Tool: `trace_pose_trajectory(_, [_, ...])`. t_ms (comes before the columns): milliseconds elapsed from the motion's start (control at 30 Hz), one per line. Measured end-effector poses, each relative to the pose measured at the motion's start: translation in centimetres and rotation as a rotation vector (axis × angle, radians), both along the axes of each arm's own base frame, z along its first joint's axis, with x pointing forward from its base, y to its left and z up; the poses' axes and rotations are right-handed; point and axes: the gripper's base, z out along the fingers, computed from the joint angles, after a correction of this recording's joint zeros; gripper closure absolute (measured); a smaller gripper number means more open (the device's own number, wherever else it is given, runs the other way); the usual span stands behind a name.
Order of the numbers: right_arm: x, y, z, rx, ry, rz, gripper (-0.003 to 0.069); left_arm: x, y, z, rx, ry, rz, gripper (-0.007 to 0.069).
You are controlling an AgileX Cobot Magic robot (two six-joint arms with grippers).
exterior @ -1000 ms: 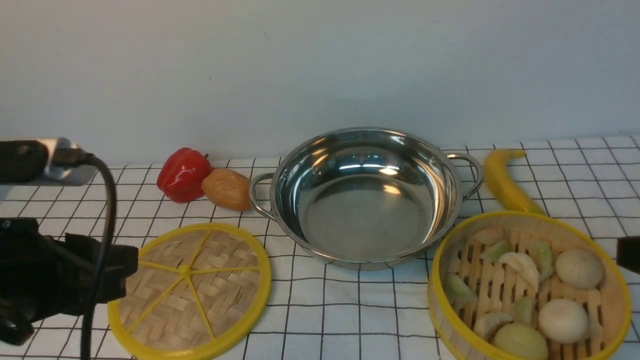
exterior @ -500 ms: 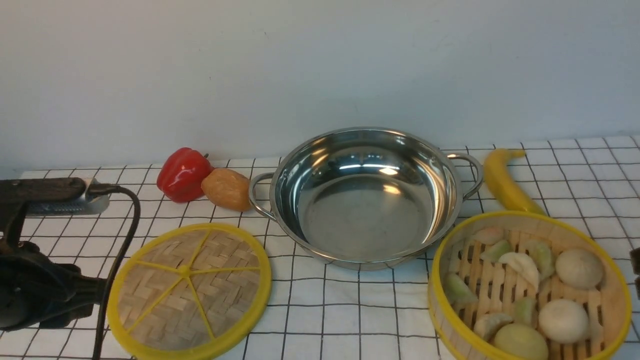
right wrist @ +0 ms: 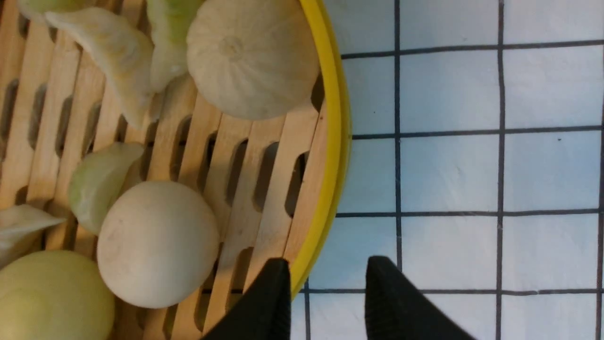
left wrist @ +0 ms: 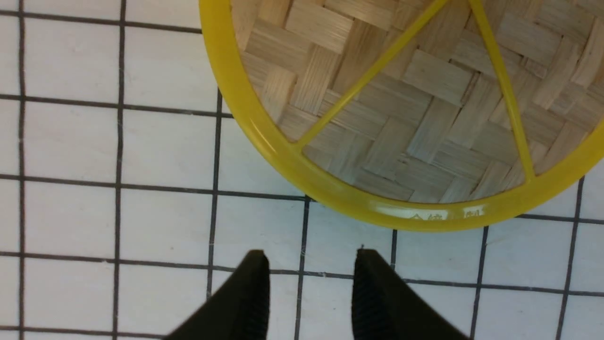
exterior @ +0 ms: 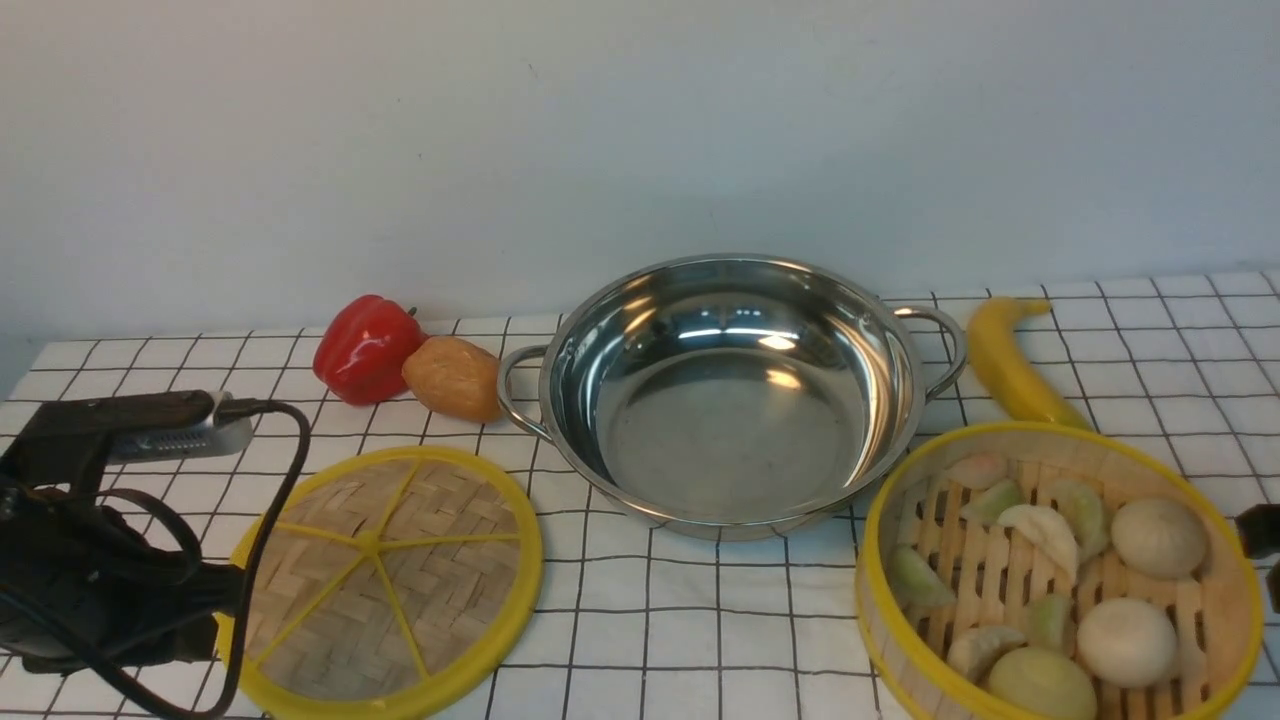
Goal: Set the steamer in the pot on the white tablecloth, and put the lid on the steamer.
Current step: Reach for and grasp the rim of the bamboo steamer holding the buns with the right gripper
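On the table [exterior: 700, 630] the pot [exterior: 735, 420] stands centre, lid [exterior: 385, 580] front-left, steamer [exterior: 990, 580] front-right, pepper [exterior: 365, 348] and potato [exterior: 455, 378] behind the lid, banana [exterior: 1010, 365] behind the steamer.

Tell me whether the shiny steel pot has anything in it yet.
Empty. The wide stainless-steel pot shows only its bare reflective floor; the yellow-rimmed bamboo steamer basket sits outside it on the checked cloth.

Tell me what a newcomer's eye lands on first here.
The shiny empty pot dominates the middle of the white tablecloth. At front right sits the steamer full of pale buns; at front left lies the flat woven lid. A red pepper glows behind the lid.
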Motion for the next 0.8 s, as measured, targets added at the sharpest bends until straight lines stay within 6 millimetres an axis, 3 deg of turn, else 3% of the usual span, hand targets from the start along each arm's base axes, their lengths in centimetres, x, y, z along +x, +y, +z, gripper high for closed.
trace_pose_trajectory(800, [3.2, -0.2, -5.8, 0.010, 0.084, -0.039, 0.0417, 0.2, -0.2, 0.0, -0.028, -0.018, 0.018, 0.0382])
